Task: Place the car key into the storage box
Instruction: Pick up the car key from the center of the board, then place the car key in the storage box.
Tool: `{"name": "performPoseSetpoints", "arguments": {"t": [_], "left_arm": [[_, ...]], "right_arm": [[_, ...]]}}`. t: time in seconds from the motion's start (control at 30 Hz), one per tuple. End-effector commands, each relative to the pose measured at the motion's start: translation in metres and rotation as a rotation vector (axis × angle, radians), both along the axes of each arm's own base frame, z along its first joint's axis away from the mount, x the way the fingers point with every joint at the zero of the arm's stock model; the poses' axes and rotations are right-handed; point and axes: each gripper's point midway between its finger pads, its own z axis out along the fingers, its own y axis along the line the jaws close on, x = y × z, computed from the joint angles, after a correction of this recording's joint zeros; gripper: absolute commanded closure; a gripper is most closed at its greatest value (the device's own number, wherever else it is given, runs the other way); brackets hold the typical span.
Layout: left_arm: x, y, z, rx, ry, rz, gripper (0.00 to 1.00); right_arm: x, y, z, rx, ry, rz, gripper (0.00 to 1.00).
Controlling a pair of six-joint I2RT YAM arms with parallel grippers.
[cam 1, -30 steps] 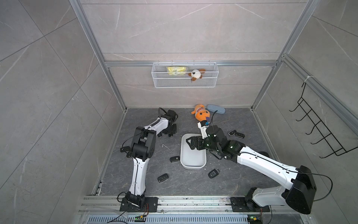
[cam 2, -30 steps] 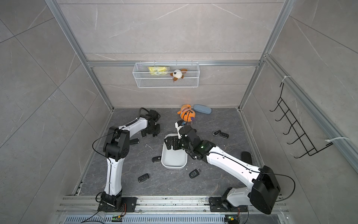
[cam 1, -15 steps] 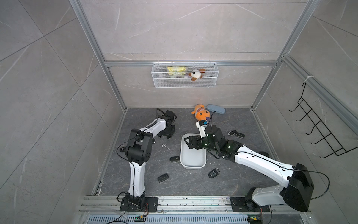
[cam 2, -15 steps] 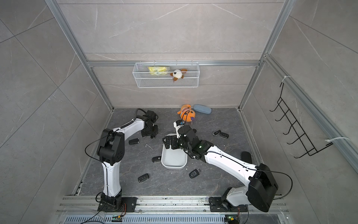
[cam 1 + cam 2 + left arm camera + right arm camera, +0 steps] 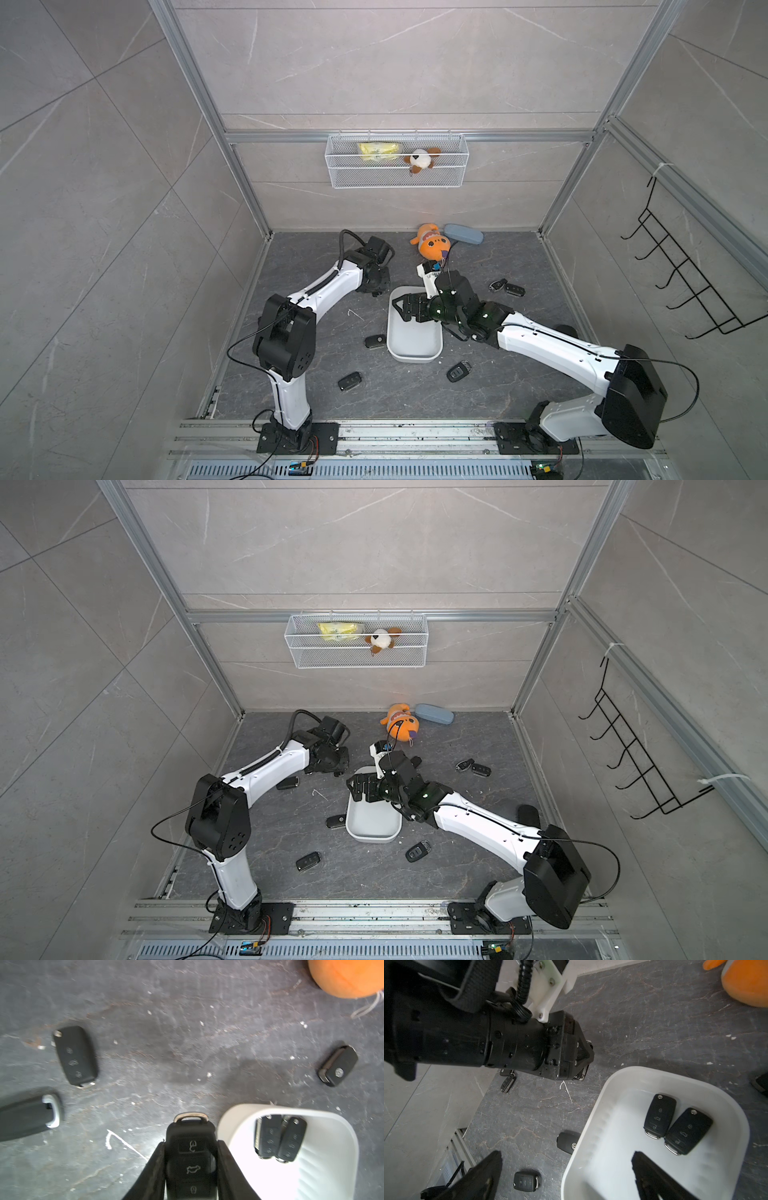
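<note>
Fingers at left (image 5: pixel 154 1172) pinching car key (image 5: pixel 191 1147), right fingers (image 5: pixel 652 1178) wide apart, empty

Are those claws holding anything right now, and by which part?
The left gripper pinches a car key by the two long sides of its body, ring end sticking out. The right gripper is open and empty.

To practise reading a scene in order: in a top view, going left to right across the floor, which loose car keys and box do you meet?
Car key near the left arm's base → car key beside the box → white storage box → silver-trimmed car key → left key of the far pair → right key of that pair.
</note>
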Motion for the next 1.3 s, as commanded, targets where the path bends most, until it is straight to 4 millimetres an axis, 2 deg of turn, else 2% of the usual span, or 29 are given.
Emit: {"name": "performPoseSetpoints", "arguments": {"t": [0.0,0.17,0.5,0.67,0.8,1.27], "left_arm": [[-0.01,-0.011,0.02,-0.029,-0.029,0.042,0.67],[-0.023,-0.038,0.018,-0.027,-0.034,0.015,0.67],[-0.036,-0.081,-0.013,-0.035,0.01,-0.006,0.67],[-0.032,-0.083,-0.037,0.01,0.031,-0.004,0.67],[-0.029,-0.083,-0.048,0.041,0.041,-0.006,0.66],[-0.015,-0.092,-0.064,0.081,0.056,-0.034,0.64]], "right_arm": [[-0.008,-0.011,0.006,0.006,-0.02,0.002,0.0],[-0.017,-0.032,0.002,-0.002,-0.021,-0.02,0.01],[-0.038,-0.076,0.0,-0.055,-0.036,-0.062,0.01],[-0.044,-0.087,0.001,-0.066,-0.036,-0.071,0.0],[-0.048,-0.095,0.001,-0.082,-0.041,-0.082,0.01],[-0.052,-0.108,0.005,-0.101,-0.056,-0.113,0.0]]}}
